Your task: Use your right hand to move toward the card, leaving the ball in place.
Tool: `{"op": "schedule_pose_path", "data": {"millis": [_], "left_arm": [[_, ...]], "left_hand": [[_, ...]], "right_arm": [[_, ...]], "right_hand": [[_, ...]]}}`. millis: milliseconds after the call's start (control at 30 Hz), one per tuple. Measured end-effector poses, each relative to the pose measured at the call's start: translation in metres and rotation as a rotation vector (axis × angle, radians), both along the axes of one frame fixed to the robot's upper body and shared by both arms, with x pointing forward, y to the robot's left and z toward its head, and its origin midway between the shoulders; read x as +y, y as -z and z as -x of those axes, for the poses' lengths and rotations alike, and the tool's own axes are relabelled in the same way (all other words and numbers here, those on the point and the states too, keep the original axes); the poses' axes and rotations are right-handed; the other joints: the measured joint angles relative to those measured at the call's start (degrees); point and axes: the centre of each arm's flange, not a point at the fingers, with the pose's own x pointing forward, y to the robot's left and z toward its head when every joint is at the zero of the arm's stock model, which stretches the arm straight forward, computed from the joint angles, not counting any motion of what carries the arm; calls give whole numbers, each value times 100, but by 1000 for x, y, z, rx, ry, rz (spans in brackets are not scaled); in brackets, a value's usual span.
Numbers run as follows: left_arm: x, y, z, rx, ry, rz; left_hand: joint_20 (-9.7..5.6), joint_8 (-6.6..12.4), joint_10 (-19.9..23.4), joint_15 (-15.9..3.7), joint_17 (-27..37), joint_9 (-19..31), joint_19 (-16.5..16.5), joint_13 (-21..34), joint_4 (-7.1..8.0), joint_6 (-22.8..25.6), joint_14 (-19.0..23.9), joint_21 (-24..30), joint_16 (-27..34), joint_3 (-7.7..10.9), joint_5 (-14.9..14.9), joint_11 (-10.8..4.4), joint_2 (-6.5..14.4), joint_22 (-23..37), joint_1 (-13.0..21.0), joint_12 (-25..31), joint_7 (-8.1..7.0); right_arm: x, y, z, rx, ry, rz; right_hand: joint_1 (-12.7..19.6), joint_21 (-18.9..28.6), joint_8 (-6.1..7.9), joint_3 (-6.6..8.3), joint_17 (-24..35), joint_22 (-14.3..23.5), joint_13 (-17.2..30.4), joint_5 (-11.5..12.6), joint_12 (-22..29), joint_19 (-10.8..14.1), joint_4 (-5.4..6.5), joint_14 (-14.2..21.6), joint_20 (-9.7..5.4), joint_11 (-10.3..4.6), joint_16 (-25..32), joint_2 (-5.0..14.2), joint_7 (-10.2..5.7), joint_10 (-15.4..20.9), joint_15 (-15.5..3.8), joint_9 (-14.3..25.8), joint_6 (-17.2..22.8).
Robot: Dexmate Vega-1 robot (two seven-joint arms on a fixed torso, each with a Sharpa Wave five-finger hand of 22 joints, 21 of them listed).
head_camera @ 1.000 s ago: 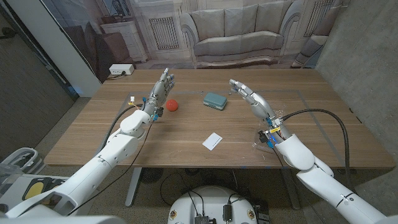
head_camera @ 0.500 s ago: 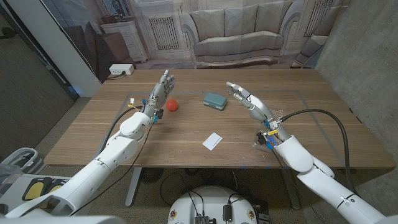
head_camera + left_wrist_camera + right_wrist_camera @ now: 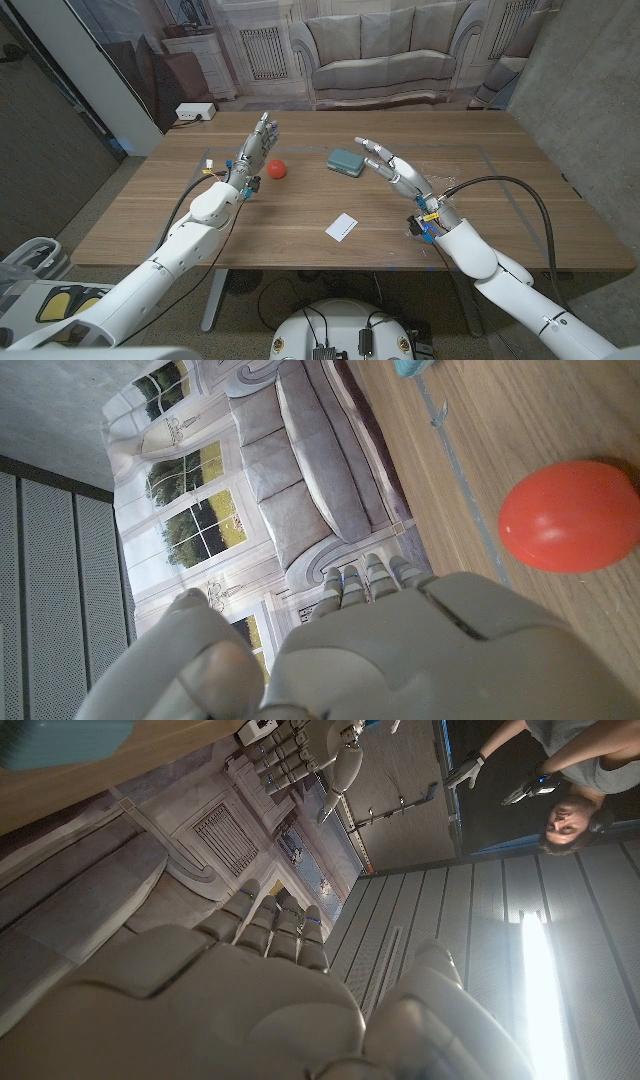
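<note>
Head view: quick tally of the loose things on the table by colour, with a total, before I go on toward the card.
Red: 1, the ball
Teal: 1, the flat case
White: 1, the card
Total: 3

Teal case (image 3: 60, 740) cut off by edge

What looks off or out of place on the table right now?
Nothing stands out. The card lies flat near the front edge, slightly askew to it. The ball sits beside the left hand, and the teal case rests near the open right hand. No spill or damage shows.
</note>
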Motion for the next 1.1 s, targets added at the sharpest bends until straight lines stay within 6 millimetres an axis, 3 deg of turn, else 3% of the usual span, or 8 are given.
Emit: {"op": "schedule_pose_path", "data": {"millis": [1100], "left_arm": [[9, -1, 11, -20, -13, 2]], "left_hand": [[0, 0, -1, 0, 0, 0, 0, 0, 25, -1, -1, 0, 0, -23, 0, 0, -1, 0, -1, 0, 0]], "right_arm": [[27, 10, 6, -97, 108, 110]], "right_hand": [[23, -96, 0, 20, 1, -1, 0, 22, 0, 0, -19, 0, 0, -9, 0, 23, -53, 53, 1, 0, 53]]}}
